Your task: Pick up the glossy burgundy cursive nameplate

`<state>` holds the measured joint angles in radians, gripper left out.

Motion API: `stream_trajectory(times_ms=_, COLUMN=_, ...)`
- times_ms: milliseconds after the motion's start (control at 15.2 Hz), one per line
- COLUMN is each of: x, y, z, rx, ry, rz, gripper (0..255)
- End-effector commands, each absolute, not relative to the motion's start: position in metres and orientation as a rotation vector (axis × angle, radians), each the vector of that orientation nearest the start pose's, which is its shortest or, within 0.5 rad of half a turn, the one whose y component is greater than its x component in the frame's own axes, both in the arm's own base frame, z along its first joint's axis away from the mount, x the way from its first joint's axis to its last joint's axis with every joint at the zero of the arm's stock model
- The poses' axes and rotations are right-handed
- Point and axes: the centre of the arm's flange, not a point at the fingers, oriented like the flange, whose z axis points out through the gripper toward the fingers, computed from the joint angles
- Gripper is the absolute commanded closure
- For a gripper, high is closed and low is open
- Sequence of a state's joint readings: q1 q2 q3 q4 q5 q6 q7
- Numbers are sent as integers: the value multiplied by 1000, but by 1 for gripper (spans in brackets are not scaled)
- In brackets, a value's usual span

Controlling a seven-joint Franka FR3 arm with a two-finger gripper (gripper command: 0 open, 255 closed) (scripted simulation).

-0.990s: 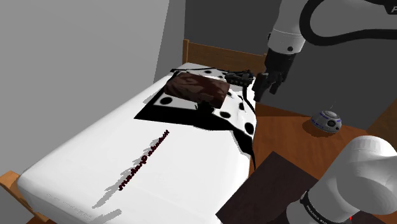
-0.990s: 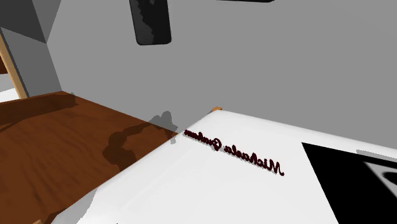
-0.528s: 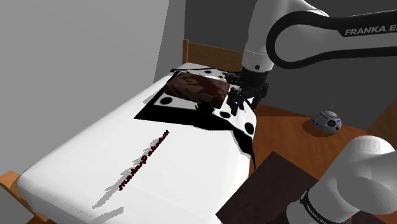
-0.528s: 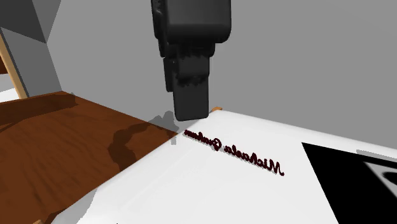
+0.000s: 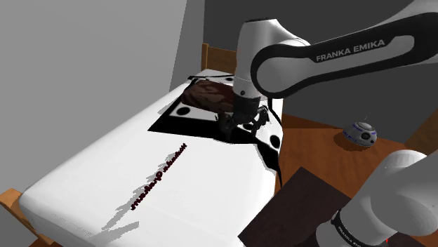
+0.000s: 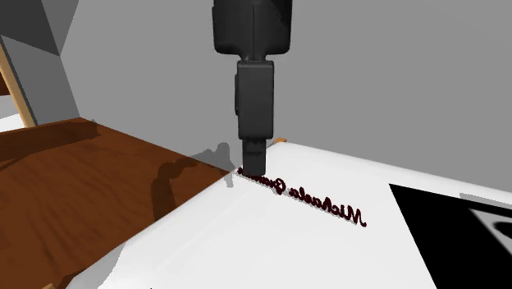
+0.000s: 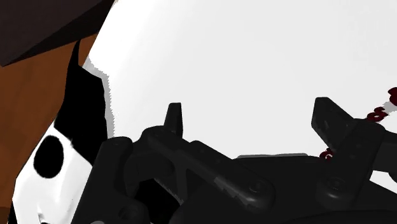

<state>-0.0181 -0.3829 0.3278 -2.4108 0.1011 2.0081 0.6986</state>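
The burgundy cursive nameplate (image 5: 160, 175) stands upright on the white bed (image 5: 210, 175), running lengthwise towards the foot end. My black gripper (image 5: 237, 128) hangs over the black-and-white spotted cover near the head of the bed, well short of the nameplate. In the second exterior view the gripper (image 6: 256, 168) shows edge-on, pointing down, in front of one end of the nameplate (image 6: 308, 195). In the wrist view the gripper (image 7: 250, 114) is open, with only white bed between its fingers. A few letters of the nameplate (image 7: 382, 111) show just beyond one fingertip (image 7: 327, 113).
A dark brown pillow (image 5: 210, 97) lies at the head of the bed against a wooden headboard (image 5: 210, 52). The spotted cover (image 7: 51, 159) hangs over the bed's side. A round blue-and-white object (image 5: 362, 132) sits on the wooden surface beside the bed.
The arm has swung from beside the headboard towards the shoulder view's left and down over the spotted cover. In the second exterior view the gripper has dropped lower and turned edge-on.
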Motion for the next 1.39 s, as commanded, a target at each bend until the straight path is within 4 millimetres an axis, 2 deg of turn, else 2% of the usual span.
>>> stream_trajectory(times_ms=0, x=417, y=157, z=426, rx=-3073, ry=800, rz=40, gripper=0)
stream_trajectory(times_ms=660, x=499, y=222, z=349, rx=-2921, ry=1148, rz=95, gripper=0)
stream_trajectory(times_ms=1320, x=593, y=268, z=272, rx=-2730, ry=1471, rz=148, gripper=0)
